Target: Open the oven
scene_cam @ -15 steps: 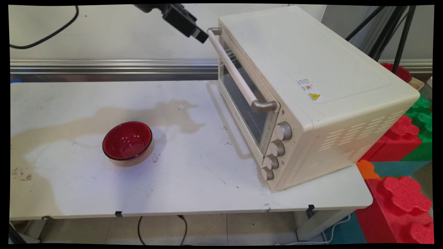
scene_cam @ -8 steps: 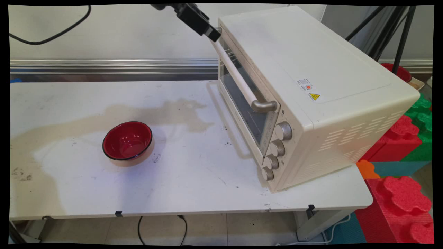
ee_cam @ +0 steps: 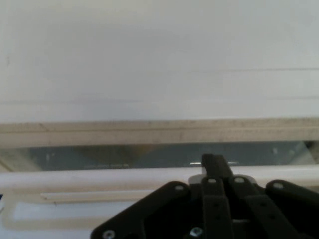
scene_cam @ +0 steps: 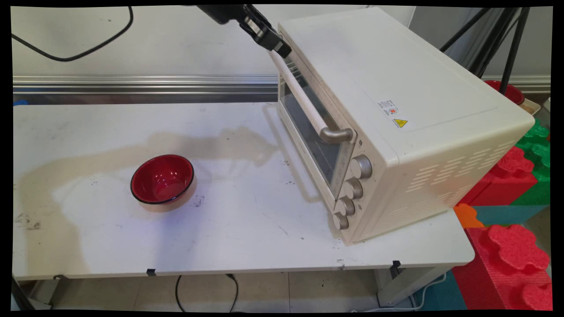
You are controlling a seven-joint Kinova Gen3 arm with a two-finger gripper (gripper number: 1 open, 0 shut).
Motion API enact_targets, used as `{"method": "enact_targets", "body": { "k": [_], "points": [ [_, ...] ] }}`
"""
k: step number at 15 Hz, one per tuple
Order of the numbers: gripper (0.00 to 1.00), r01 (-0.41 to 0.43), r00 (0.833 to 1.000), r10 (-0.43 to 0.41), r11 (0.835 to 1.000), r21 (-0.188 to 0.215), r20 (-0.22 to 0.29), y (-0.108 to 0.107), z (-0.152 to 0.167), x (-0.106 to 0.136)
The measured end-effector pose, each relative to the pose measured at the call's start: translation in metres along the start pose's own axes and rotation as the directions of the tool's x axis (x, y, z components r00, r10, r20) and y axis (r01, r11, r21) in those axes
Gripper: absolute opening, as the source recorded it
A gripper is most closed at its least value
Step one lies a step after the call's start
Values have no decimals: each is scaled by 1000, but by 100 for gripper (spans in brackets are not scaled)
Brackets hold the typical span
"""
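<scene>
Gripper (scene_cam: 282,49) up at the top centre of the frame, right at the far end of the oven's door handle (scene_cam: 304,99), where the bar meets the upper corner of the door. Its fingers are closed; the hand view shows only the black linkage (ee_cam: 219,209) bunched at the bottom edge, with the pale handle bar (ee_cam: 99,178) running across just behind it and a strip of door glass (ee_cam: 149,155) above that.

Cream toaster oven (scene_cam: 396,110) sits on the right half of the white surface (scene_cam: 246,237), turned at an angle, door shut, glass front facing the lower left. Four round knobs (scene_cam: 352,189) run down its near front corner. A small warning sticker (scene_cam: 394,115) shows on its top.

Over on the left of the surface, well apart from the oven, a red bowl (scene_cam: 162,179) stands upright.

Red and green foam blocks (scene_cam: 511,246) are stacked at the right edge of the frame, beyond the surface.
</scene>
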Motion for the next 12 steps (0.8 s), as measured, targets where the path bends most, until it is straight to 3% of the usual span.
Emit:
{"method": "enact_targets", "body": {
  "k": [12],
  "points": [
    [0, 61, 998, -61, 998, 18, 7, 4, 60, 0]
  ]
}}
